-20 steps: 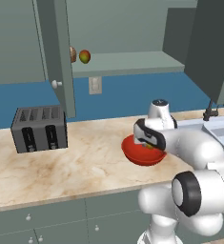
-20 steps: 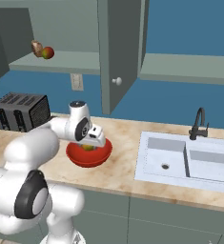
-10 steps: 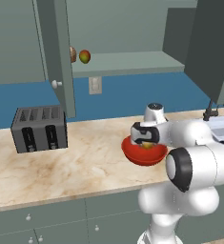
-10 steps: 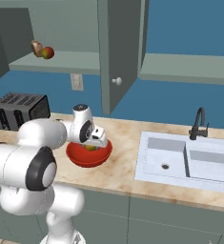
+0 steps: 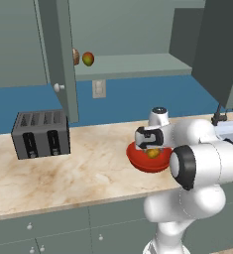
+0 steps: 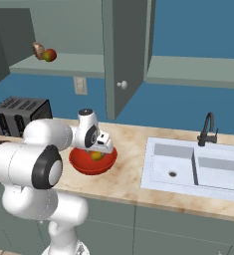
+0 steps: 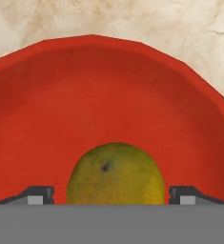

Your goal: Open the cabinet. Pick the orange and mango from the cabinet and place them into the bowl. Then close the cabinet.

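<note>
The red bowl (image 5: 138, 158) (image 6: 78, 162) (image 7: 108, 95) stands on the counter. Inside it lies the orange (image 5: 153, 153) (image 6: 96, 156) (image 7: 115, 174). My gripper (image 5: 148, 143) (image 6: 103, 147) (image 7: 111, 195) hangs low over the bowl, open, with a gap between each fingertip and the orange. The cabinet (image 5: 133, 64) (image 6: 63, 62) has both doors swung open. On its shelf the mango (image 5: 88, 59) (image 6: 50, 55) rests at the left end.
A brownish round item (image 5: 76, 56) (image 6: 38, 50) sits beside the mango. A toaster (image 5: 41, 133) (image 6: 20, 114) stands left of the bowl. The sink (image 6: 198, 167) and its tap (image 6: 207, 128) lie to the right. The open left door (image 5: 58, 54) (image 6: 123, 55) juts out over the counter.
The hand has stayed over the bowl while the arm's elbow rose higher. The orange now shows lying in the bowl between the parted fingers.
</note>
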